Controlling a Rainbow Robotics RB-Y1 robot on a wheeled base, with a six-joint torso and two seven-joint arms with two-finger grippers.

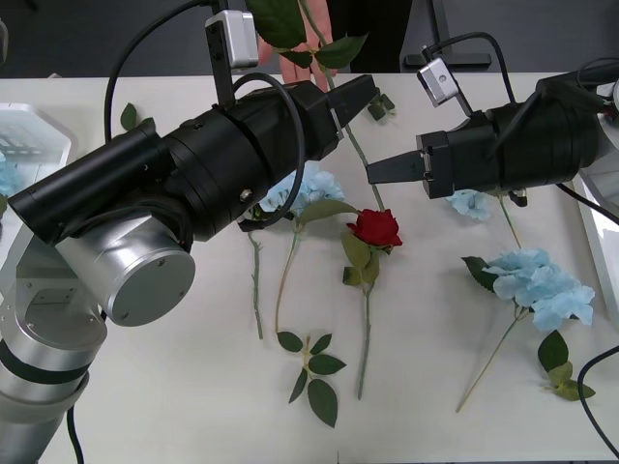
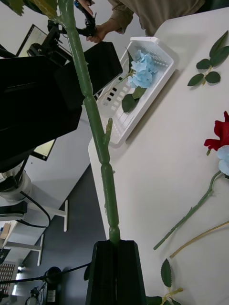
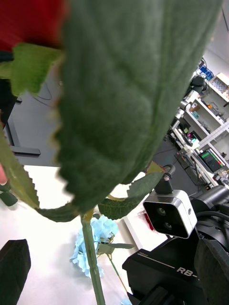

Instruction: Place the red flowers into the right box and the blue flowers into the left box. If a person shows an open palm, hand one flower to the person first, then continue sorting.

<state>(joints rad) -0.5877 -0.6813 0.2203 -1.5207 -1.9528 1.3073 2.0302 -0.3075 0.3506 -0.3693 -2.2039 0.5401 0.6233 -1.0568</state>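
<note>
Black right fingers (image 2: 117, 267) closed on rose stem (image 2: 95, 128); left fingers (image 1: 353, 97) apart.

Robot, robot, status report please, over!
Right gripper jaws shut on red rose stem, in air. Left gripper jaws open beside it. Person's hand just beyond the leaves.

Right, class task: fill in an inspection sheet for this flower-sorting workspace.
Surface: white table, flowers scattered on it.
Job's things: raised rose stem held off the table; lying red rose at centre; blue flowers lying loose; left box holds a boxed blue flower; right box at the table's right edge.
Clutter: loose leaf sprig.
Grippers: right tool shut on the raised rose stem; left tool open, stem between its fingers.
Cables: black cable looping at the left arm's wrist.
Surroundings: person's hand behind the stem.
</note>
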